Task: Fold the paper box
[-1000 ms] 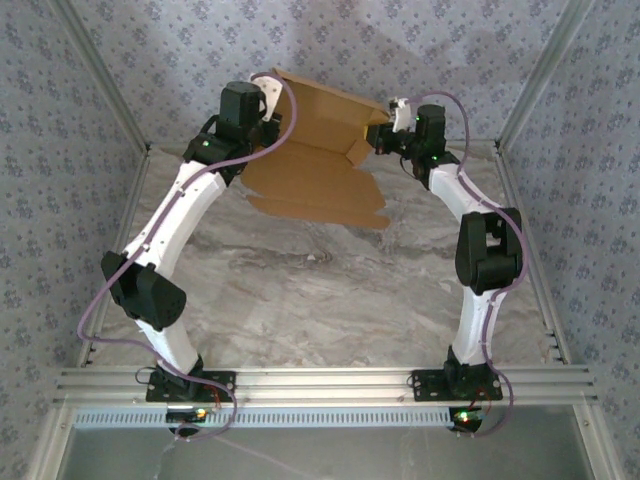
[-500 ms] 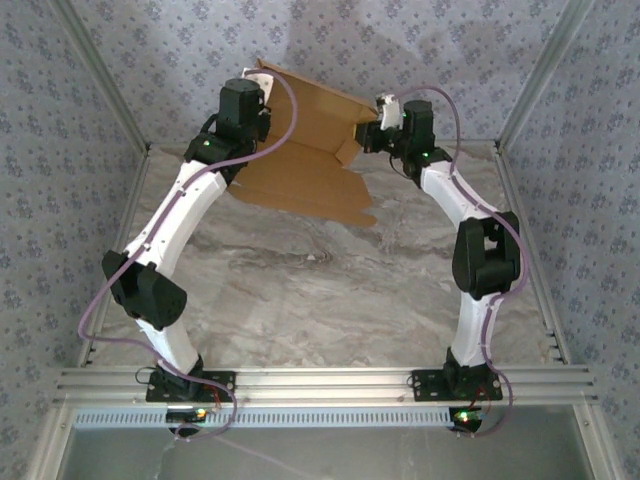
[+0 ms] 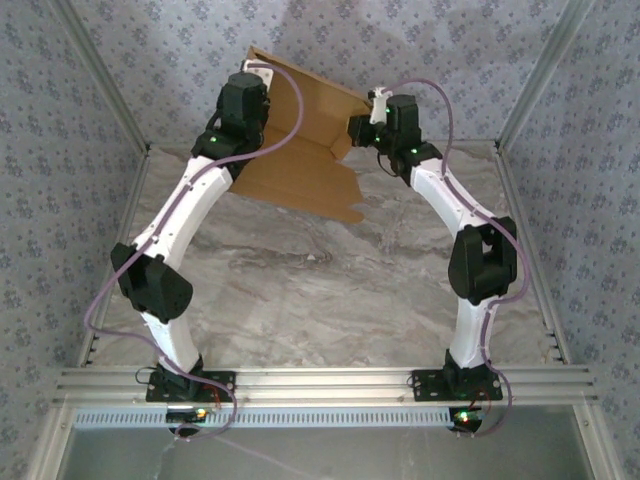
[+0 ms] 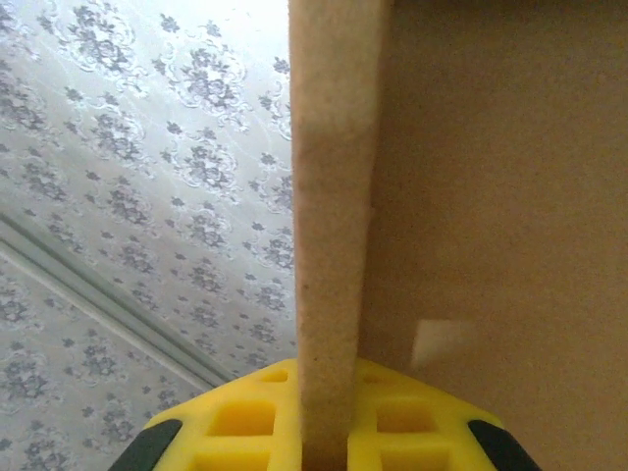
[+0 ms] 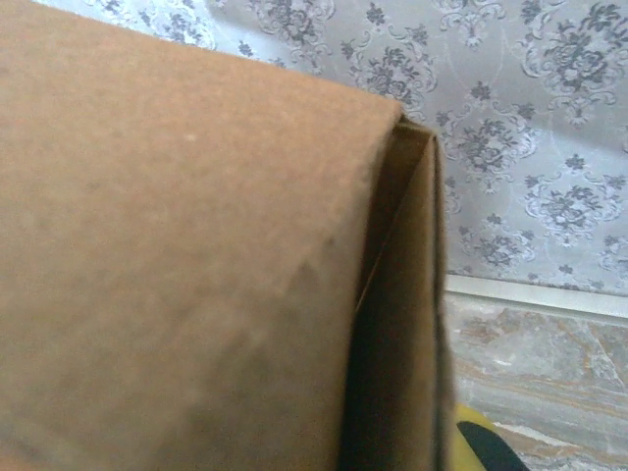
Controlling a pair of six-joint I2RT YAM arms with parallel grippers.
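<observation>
Top external — paper box (image 3: 300,185) farther left now

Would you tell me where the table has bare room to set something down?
Bare: the middle of the table, from the paper box down to the base rail. Crowded: the far edge, where the left hand and right hand grip it.

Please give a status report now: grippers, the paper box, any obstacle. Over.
Left gripper: jaws shut on the paper box edge. Right gripper: shut on its right side. Box partly folded, back panel raised. No obstacle seen.
</observation>
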